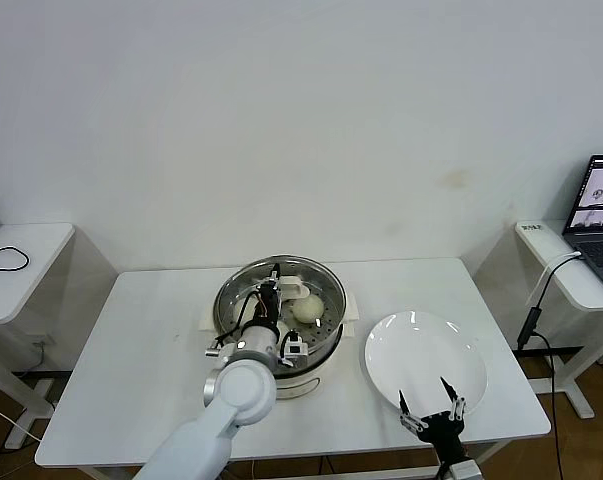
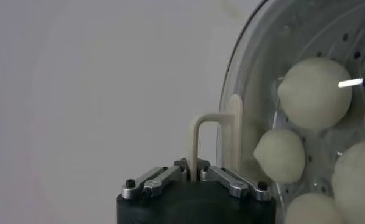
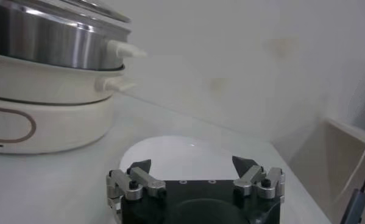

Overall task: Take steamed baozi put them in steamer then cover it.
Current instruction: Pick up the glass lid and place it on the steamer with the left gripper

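The steamer (image 1: 321, 352) stands mid-table, a steel pot on a cream base; it also shows in the right wrist view (image 3: 48, 36). The glass cover (image 1: 239, 296) lies over it. My left gripper (image 1: 272, 297) is above the pot, shut on the cover's cream handle (image 2: 197, 137). In the left wrist view the left gripper (image 2: 194, 171) pinches the handle, and several baozi (image 2: 315, 92) show through the glass (image 2: 255, 73). Some baozi (image 1: 306, 308) show in the head view. My right gripper (image 1: 433, 410) is open and empty at the table's front edge, by the white plate.
An empty white plate (image 1: 421, 355) lies right of the steamer, also seen beyond the right gripper (image 3: 193, 164) in its wrist view (image 3: 182, 149). A side table with a laptop (image 1: 599, 215) stands at the right, another with a cable (image 1: 11, 260) at the left.
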